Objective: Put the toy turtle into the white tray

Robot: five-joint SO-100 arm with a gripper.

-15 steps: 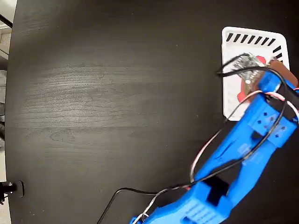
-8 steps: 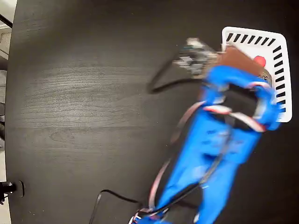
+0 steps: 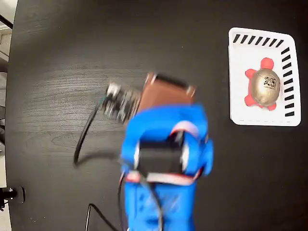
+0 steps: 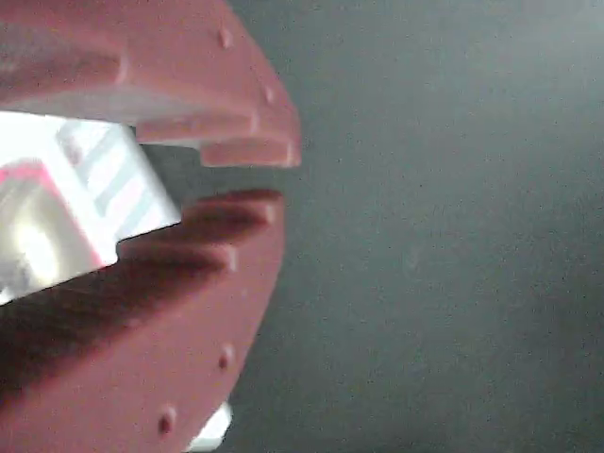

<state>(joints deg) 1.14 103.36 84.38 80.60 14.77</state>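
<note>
Black wood-grain table (image 3: 57, 96): glossy domed turtle (image 3: 265, 87) lies inside my slotted white plastic tray (image 3: 239, 72). My brown ridged gripper (image 4: 269, 179), well apart, holds nothing, jaws slightly parted.

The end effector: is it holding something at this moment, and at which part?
Nothing is held. The end effector has only a narrow empty gap between its tips, over the dark table. The toy turtle lies free in the white tray.
</note>
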